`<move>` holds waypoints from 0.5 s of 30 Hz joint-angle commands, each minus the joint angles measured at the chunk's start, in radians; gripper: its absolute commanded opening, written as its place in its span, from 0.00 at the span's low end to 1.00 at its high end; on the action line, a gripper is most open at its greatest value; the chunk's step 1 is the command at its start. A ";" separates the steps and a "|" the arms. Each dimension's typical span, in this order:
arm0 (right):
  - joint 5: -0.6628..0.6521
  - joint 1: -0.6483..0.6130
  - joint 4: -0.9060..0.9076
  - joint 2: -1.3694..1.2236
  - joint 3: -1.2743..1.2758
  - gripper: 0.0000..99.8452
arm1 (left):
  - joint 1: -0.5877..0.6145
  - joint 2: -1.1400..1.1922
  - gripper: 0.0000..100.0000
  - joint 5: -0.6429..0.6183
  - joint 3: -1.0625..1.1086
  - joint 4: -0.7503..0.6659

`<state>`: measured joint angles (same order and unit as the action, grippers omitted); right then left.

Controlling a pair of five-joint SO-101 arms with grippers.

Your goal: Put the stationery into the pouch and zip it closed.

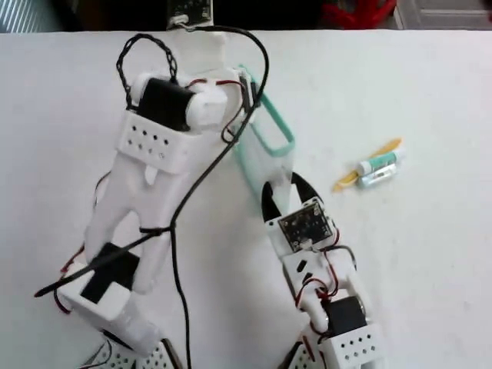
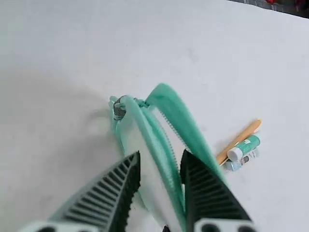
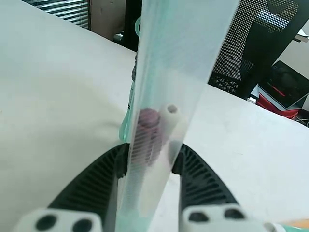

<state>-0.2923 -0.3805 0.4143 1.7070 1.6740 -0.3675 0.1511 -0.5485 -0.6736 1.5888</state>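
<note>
A: Progress?
B: Partway at best. The pouch [image 1: 265, 150] is unzipped and stands on edge mid-worktop [image 1: 430, 269]. A glue stick [image 1: 379, 161], an orange pencil [image 1: 344, 183] and a small pale item [image 1: 378, 176] lie bunched together, apart from the pouch. Zipping not done.
A: Anything inside?
B: A reddish blob [image 3: 148, 117] and a white tube [image 3: 171, 112] show through the wall. Probably inside, not sure.
A: End effectors?
B: The right end effector [image 3: 150, 150] is clamped on one end of the pouch. The left end effector [image 2: 160, 159] looks open above the zipper edge at the other end.
A: Pouch look?
B: Translucent white, teal zipper, floppy, mouth gaping.
</note>
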 commanded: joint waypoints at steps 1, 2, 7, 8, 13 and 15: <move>-0.011 0.001 -0.016 0.005 0.002 0.04 | -0.002 0.031 0.12 -0.006 -0.086 0.041; -0.011 0.001 -0.016 0.005 0.002 0.04 | -0.002 0.047 0.10 -0.006 -0.086 0.043; -0.011 -0.001 -0.016 0.005 -0.002 0.05 | -0.002 0.113 0.06 -0.002 -0.118 0.038; -0.011 -0.001 -0.015 0.005 -0.002 0.07 | -0.002 0.116 0.05 0.018 -0.135 0.038; -0.011 -0.012 0.114 0.005 -0.055 0.30 | -0.030 0.113 0.03 0.164 -0.235 0.005; -0.011 -0.010 0.145 0.005 -0.078 0.34 | -0.050 0.116 0.03 0.219 -0.281 0.003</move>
<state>-0.2923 -0.3790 0.5201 1.7054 1.6602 -0.3844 0.2785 -0.4289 -0.8301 1.6226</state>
